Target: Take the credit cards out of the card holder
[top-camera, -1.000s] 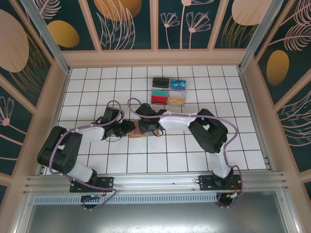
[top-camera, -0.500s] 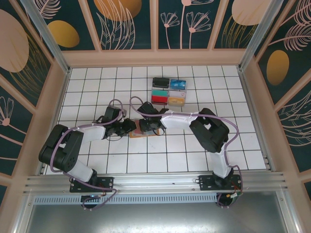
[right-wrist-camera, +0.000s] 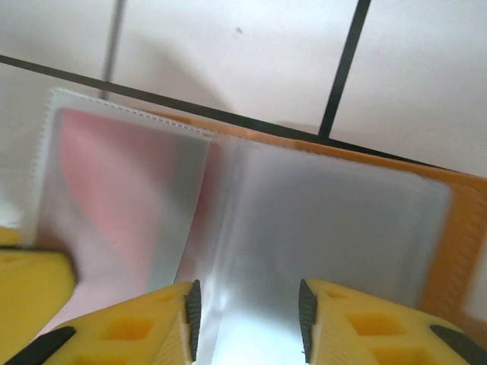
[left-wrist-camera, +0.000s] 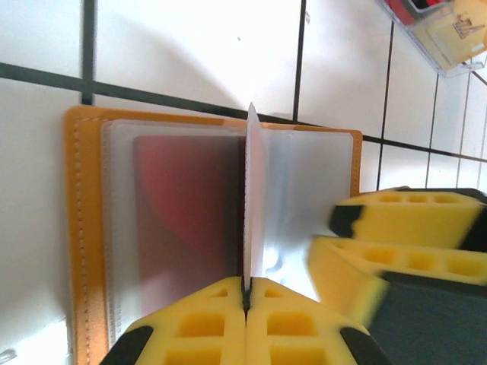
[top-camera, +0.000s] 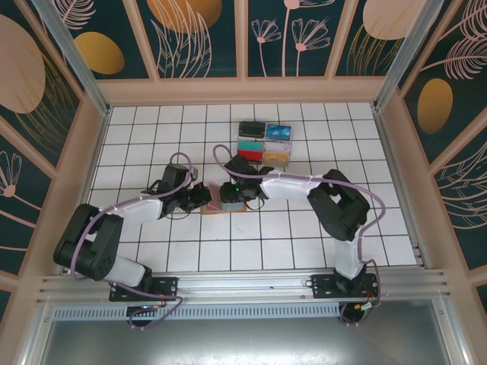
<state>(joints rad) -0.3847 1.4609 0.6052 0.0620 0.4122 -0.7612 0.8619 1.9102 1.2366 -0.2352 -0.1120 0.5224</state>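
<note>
The tan-orange card holder [left-wrist-camera: 79, 228] lies open on the white tiles, its clear plastic sleeves spread out. A red credit card [left-wrist-camera: 183, 201] sits inside the left sleeve. My left gripper [left-wrist-camera: 246, 286] is shut on one clear sleeve page [left-wrist-camera: 255, 198], holding it up on edge. My right gripper [right-wrist-camera: 247, 308] is open just above the right-hand sleeve [right-wrist-camera: 335, 220], with nothing between its fingers. In the right wrist view the red card [right-wrist-camera: 106, 182] shows through the far sleeve. In the top view both grippers, the left [top-camera: 199, 196] and the right [top-camera: 234, 193], meet over the holder [top-camera: 208, 211].
A clear tray [top-camera: 264, 142] with black, blue, red and gold card stacks stands about one tile behind the holder. A corner of that tray [left-wrist-camera: 441, 30] shows in the left wrist view. The right gripper's yellow fingers [left-wrist-camera: 396, 236] crowd the holder's right side.
The right gripper has risen a little over the holder. The left gripper has risen slightly, still at the holder's left side.
</note>
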